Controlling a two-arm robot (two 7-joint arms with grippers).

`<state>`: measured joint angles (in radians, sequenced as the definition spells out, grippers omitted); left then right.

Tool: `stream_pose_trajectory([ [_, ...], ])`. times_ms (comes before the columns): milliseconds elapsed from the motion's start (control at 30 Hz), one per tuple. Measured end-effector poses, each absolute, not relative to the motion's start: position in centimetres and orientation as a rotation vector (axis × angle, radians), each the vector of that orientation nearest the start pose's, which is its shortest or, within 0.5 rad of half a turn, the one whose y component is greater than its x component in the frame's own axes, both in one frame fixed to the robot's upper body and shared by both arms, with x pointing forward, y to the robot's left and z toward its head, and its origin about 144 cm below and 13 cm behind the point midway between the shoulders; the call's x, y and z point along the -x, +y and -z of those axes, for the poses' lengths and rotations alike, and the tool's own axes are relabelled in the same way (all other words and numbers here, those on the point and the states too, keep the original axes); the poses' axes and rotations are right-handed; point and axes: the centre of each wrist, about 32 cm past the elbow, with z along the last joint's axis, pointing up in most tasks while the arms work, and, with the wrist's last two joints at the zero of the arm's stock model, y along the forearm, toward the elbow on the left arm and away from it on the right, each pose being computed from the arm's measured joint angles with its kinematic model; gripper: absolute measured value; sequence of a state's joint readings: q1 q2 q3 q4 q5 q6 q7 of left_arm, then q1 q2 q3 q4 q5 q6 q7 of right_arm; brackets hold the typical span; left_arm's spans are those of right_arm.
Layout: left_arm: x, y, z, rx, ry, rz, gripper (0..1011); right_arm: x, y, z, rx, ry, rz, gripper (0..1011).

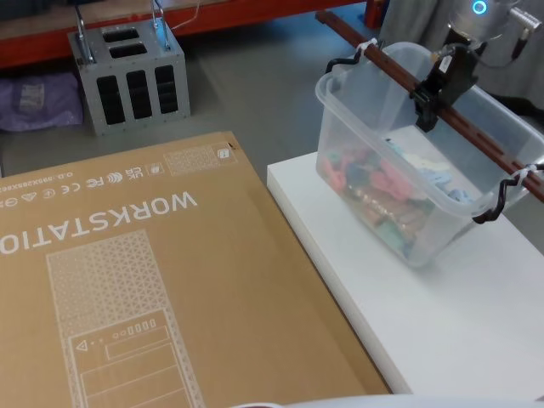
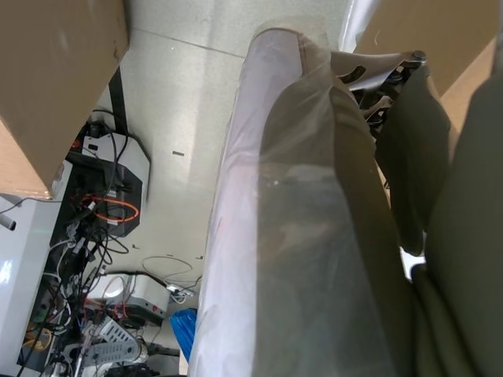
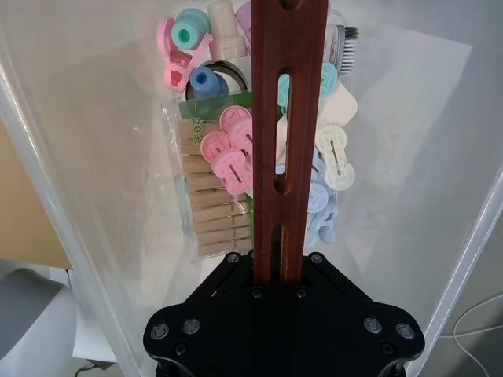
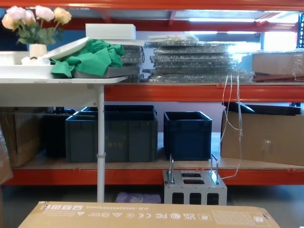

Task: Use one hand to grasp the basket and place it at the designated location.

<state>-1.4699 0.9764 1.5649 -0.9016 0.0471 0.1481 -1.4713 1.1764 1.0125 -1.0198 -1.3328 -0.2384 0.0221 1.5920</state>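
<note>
White bench (image 1: 442,331) takes up your right side, with a cardboard box (image 1: 127,255) just beside it on the left. The basket (image 1: 361,136) is over the far part of the bench and looks tilted in the head view; I cannot tell whether its base touches. Your right hand (image 1: 431,100) is clenched on the bar (image 1: 489,146), close to its middle, and the right wrist view shows the bar running straight into the hand. Your left arm is parked low over the floor. You look to be mid-carry, so grip firmly and move slowly: the pegs (image 3: 208,216) inside are bagged but could slide, swinging the load. Hold the bar level, stay clear of the box, and lower until the base lies flat before letting go.
</note>
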Motion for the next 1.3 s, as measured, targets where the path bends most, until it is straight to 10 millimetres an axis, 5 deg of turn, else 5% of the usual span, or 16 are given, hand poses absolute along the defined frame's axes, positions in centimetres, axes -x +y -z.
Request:
stream_pose_trajectory([
  [1300,-61.6,49.7,-139.4,-1.629,0.169,-0.176,0,-58.1,-34.8,-144.0,1.538,-0.434,-0.204,0],
])
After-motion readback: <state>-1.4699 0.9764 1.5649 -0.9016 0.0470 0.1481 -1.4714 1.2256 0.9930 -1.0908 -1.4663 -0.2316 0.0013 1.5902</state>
